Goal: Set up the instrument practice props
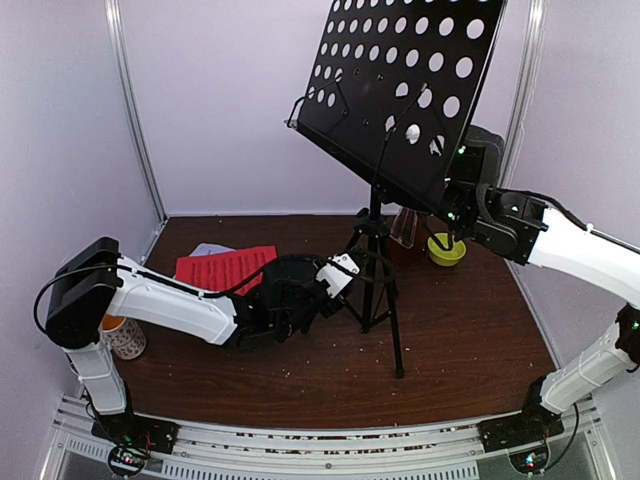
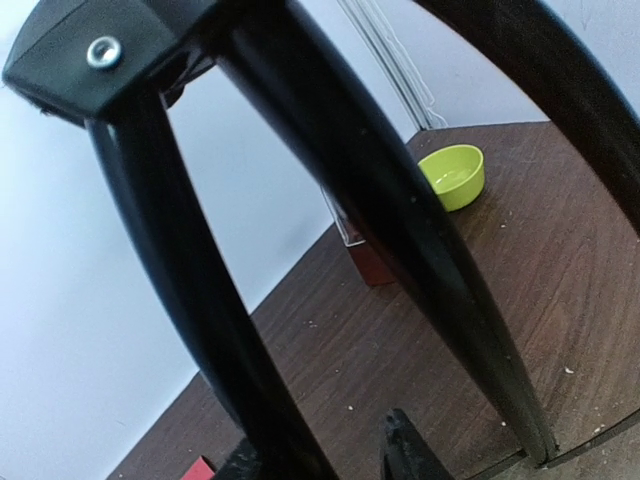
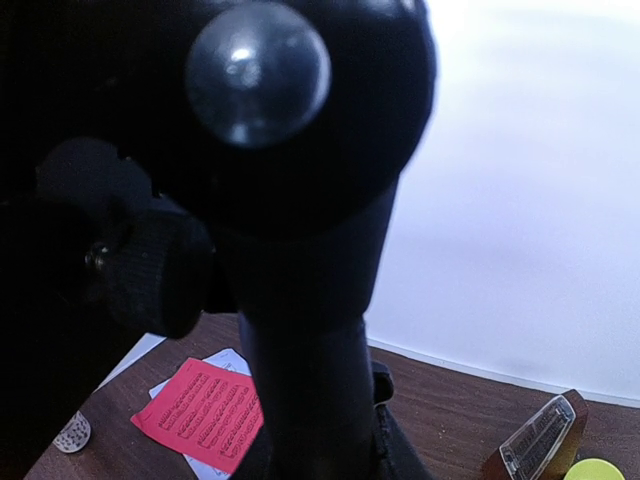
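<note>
The black perforated music stand (image 1: 400, 90) stands upright on its tripod legs (image 1: 378, 290) in the middle of the table. My left gripper (image 1: 335, 275) is low at the tripod. In the left wrist view one leg (image 2: 200, 300) runs between the fingers (image 2: 405, 452), with a gap on the right side. My right gripper (image 1: 455, 205) is behind the tilted desk, and its fingers (image 3: 400, 450) hug the stand's post (image 3: 310, 360). The red sheet (image 1: 225, 268) lies flat on the white sheet (image 1: 205, 249) at the left. The brown metronome (image 1: 405, 235) stands behind the tripod.
A yellow-green bowl (image 1: 446, 249) sits at the back right next to the metronome. A patterned white mug (image 1: 125, 338) stands at the near left by the left arm's base. White walls and frame posts close in the table (image 1: 470, 340).
</note>
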Robot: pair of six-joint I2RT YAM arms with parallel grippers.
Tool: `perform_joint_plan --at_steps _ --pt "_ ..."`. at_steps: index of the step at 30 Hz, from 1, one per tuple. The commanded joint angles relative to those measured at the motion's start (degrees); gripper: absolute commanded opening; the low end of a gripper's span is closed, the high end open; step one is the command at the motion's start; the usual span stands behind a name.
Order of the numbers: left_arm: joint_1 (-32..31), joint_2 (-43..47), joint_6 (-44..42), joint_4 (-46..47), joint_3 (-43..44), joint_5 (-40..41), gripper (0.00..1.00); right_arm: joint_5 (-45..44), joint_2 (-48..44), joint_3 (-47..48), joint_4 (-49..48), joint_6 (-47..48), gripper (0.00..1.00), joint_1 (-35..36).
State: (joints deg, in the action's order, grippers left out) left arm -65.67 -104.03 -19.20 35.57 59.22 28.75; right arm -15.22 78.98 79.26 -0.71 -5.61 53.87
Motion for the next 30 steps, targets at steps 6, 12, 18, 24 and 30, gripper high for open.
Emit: perform_joint_plan --at_steps 6,12,18,24,30 --pt "-0.7 0.5 -5.3 1.6 -0.4 -0.7 0.17 4.9 -2.6 6.6 -13.2 -0.2 0.0 -1.0" --pt "-0.8 0.9 -8.2 0.7 -2.0 -0.2 0.01 9.9 -1.0 12.1 -12.1 0.2 0.0 -3.5" --pt "-0.8 1.0 -9.4 0.3 -3.4 0.5 0.0 15.2 2.6 18.5 -9.8 0.3 0.0 -5.5" --pt "-0.8 0.9 -11.3 -1.0 -5.6 2.3 0.0 18.8 4.6 21.3 -9.1 0.5 0.0 -6.6" --pt "-0.7 0.4 -12.7 -2.5 -8.1 3.7 0.0 20.5 5.2 23.1 -8.5 0.4 0.0 -7.6"
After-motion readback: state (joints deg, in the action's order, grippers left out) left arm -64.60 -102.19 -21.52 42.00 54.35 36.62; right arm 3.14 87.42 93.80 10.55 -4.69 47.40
